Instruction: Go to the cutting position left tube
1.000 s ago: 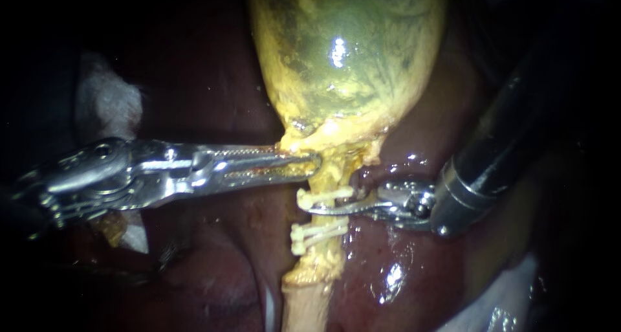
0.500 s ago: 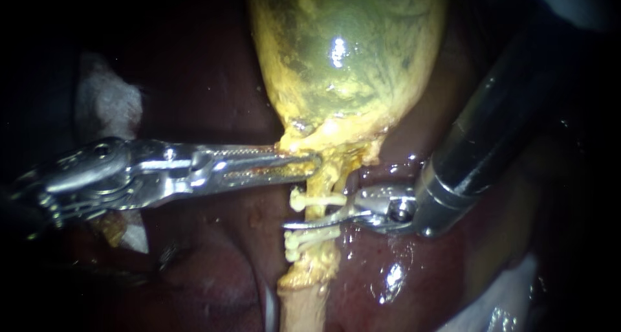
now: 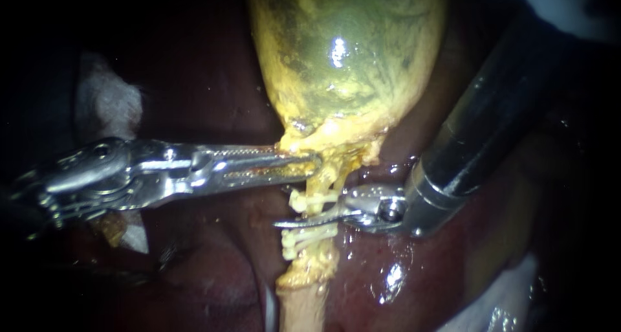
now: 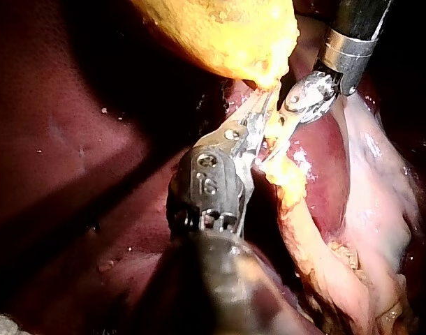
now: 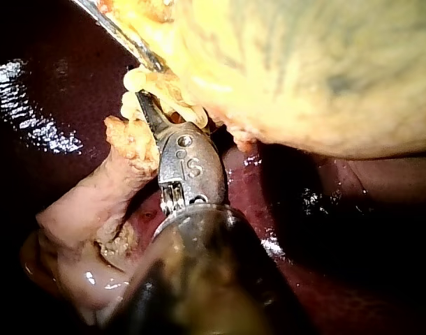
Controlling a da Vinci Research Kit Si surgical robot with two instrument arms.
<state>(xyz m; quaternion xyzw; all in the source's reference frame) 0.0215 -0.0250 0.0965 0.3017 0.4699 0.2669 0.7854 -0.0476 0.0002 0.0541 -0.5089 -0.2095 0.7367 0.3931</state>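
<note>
My left instrument (image 3: pixel 314 164) comes in level from the left. Its long jaws lie pressed almost together, pinching the yellow tissue at the narrow neck of the gallbladder (image 3: pixel 343 60), just above the tube. The tube (image 3: pixel 309 267) runs straight down from that neck over the dark red liver (image 3: pixel 207 261), coated in ragged yellow tissue. It carries a pale clip (image 3: pixel 315 199) high up and a pair of lower clips (image 3: pixel 307 237) just beneath. My right instrument (image 3: pixel 303 219) slants down from the upper right, and its thin blade crosses the front of the tube in the gap between the upper clip and the lower pair. The tip of the blade pokes out past the tube's far side. Its jaws stand slightly spread with the tube between them, not clamped on it. From the right wrist camera the same blade lies against the clipped stretch, right under the gallbladder's bulge. A wad of white gauze (image 3: pixel 107 105) sits in shadow above the left instrument's wrist.
</note>
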